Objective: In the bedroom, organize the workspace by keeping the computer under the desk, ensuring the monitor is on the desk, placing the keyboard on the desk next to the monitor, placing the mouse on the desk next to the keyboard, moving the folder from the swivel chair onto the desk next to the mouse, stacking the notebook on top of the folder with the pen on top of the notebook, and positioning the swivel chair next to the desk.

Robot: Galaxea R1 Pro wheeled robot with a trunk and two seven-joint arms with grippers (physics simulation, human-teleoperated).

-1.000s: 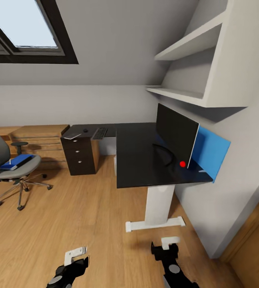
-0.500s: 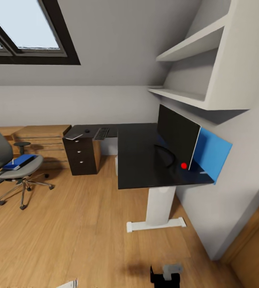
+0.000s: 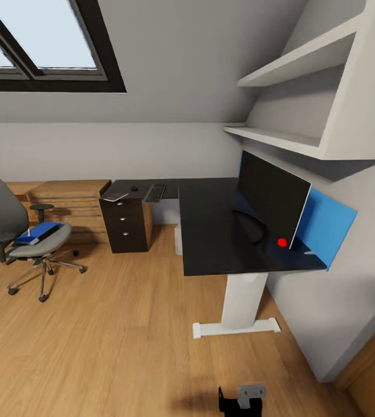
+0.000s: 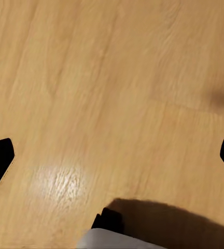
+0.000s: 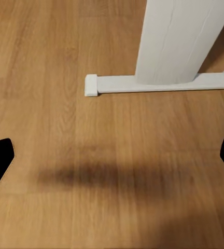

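Note:
The long black desk (image 3: 210,231) stands against the right wall, and the monitor (image 3: 271,202) is upright on it with its red dot at the near corner. On the desk's far wing lie the keyboard (image 3: 155,192), the mouse (image 3: 134,188) and a flat grey book, seemingly the notebook (image 3: 117,197), over the drawer unit (image 3: 127,226). At the left is the swivel chair (image 3: 14,223), with the blue folder (image 3: 37,233) on its seat. A pale box under the desk may be the computer (image 3: 177,240). The pen is too small to make out. My left gripper (image 4: 112,158) and right gripper (image 5: 112,158) hang open over bare floor.
The desk's white leg and foot (image 5: 158,83) are just ahead of my right gripper. A low light-wood cabinet (image 3: 66,200) sits under the skylight behind the chair. White shelves (image 3: 291,104) and a blue panel (image 3: 329,223) are on the right wall. Wood floor (image 3: 124,324) lies between me and the desk.
The head view has shifted, so the whole scene sits further right and slightly lower. Both arms have dropped toward the picture's bottom edge. The left one has left the head view.

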